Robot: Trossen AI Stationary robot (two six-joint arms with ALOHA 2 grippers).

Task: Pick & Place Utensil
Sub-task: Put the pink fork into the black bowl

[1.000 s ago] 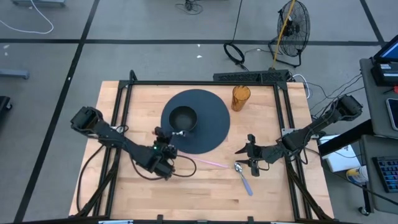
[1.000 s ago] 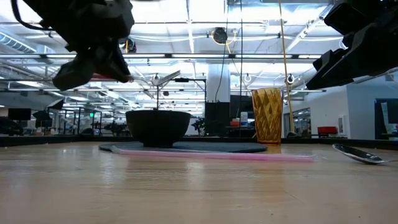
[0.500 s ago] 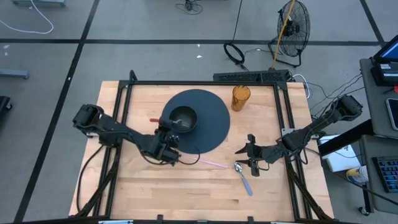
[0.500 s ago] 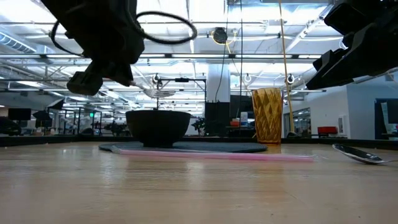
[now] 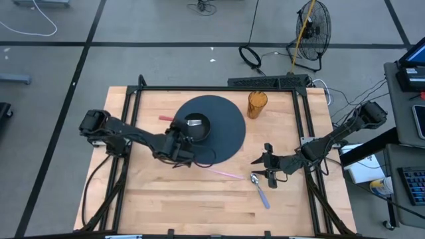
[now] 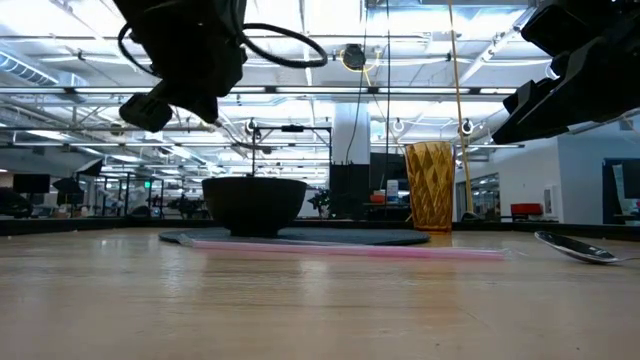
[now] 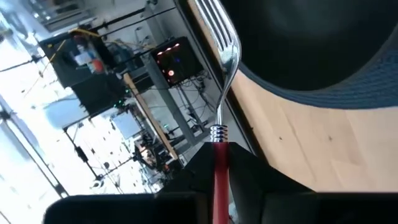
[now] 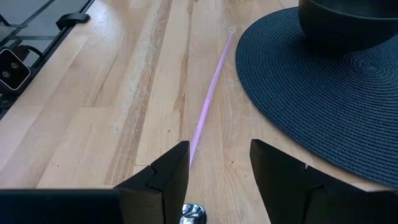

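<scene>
Placing step in hand. My left gripper (image 5: 178, 143) is clamped on the red handle of the fork (image 7: 221, 74), tines hanging over the black bowl (image 5: 195, 125) on the mat (image 5: 229, 129). Next move, in my judgement: lower and release inside. My right gripper (image 8: 217, 165) waits, fingers apart, near the spoon (image 5: 259, 189).

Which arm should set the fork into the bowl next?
Left. The left hand is shut on the fork, whose tines hang over the black bowl. The right hand is open and empty near the spoon, away from the bowl.
</scene>
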